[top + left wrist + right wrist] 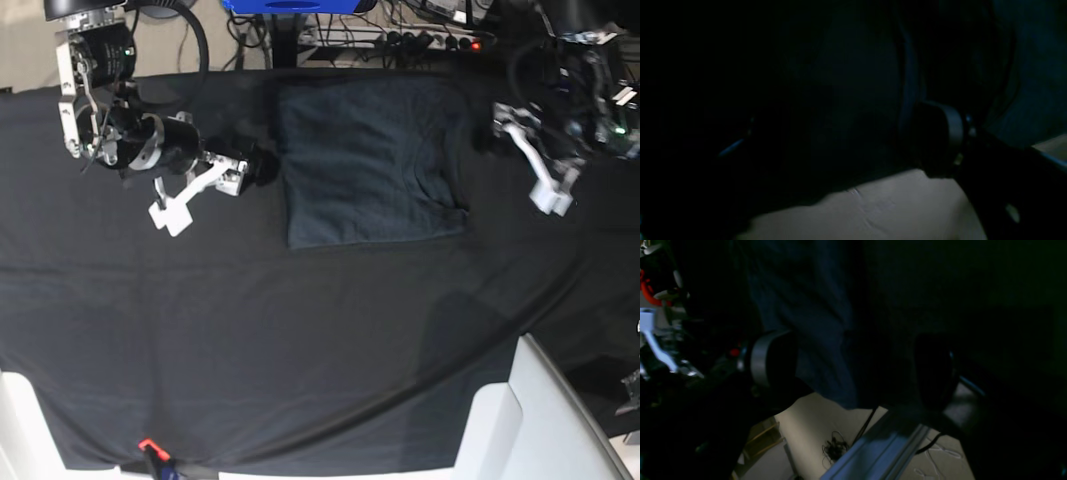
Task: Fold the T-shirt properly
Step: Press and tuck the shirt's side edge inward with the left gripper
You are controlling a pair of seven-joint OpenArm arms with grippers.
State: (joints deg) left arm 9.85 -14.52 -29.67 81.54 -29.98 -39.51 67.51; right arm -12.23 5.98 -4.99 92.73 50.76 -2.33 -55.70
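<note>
The T-shirt (pixel 370 160) lies as a folded dark grey rectangle at the far middle of the black tablecloth (pixel 300 340). My right gripper (pixel 262 165) is at the shirt's left edge. In the right wrist view its two pads stand wide apart (pixel 853 366) with bluish shirt cloth (pixel 813 316) lying between them. My left gripper (pixel 484 135) is at the shirt's right edge. The left wrist view is very dark. One finger (pixel 950 133) shows there, the other is only a faint glint, and they stand far apart (pixel 840 143) over dark cloth.
A power strip (pixel 440 40) and cables lie beyond the table's far edge. White furniture (pixel 560 420) stands at the near right corner. A red clip (pixel 147 447) holds the cloth at the near edge. An aluminium rail (pixel 880 446) and floor show under the right gripper.
</note>
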